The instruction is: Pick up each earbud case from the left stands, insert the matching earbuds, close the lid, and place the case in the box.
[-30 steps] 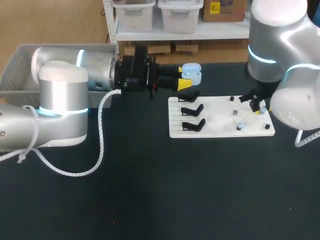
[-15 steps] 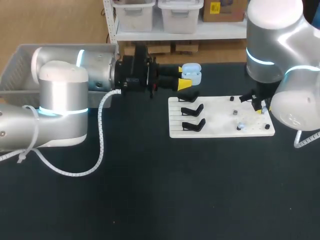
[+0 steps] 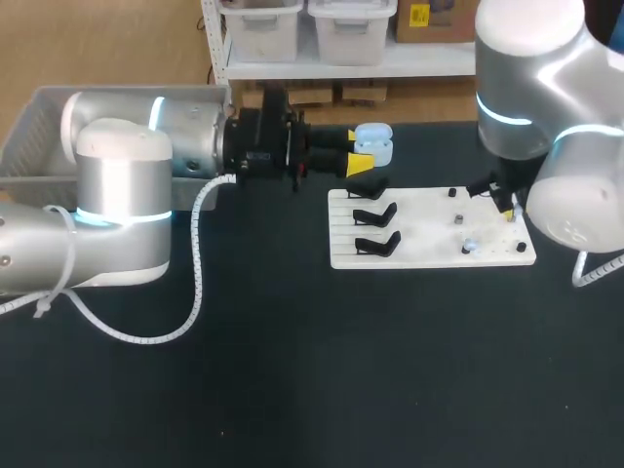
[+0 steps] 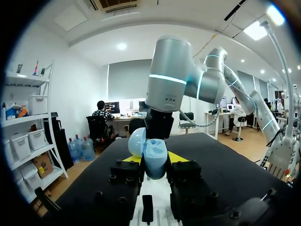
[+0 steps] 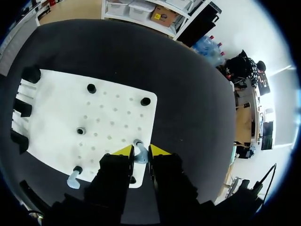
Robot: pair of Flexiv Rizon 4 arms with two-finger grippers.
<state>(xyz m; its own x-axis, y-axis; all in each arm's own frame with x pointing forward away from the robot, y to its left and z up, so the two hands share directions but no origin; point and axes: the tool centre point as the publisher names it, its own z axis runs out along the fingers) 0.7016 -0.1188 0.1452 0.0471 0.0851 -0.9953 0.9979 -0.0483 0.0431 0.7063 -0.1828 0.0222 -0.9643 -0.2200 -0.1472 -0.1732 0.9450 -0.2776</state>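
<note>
Case (image 4: 154, 157), lid open, sits clamped in left gripper (image 4: 151, 161) beyond the board (image 5: 61, 94), presumably presented so right gripper (image 5: 141, 151), pinching an earbud (image 5: 139, 149), can seat it.

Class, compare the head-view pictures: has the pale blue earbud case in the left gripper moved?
No. The pale blue earbud case sits at the same spot beyond the white board's black stands, held by the left gripper.

The earbud case (image 3: 374, 142) is showing pale blue between the yellow tips of the left gripper (image 4: 150, 158). The white, hole-dotted board (image 3: 429, 234) is carrying black stands (image 3: 375, 214) on the black table (image 3: 292, 370). The earbud (image 5: 139, 154) in the right gripper (image 5: 141, 150) is looking pale blue.
</note>
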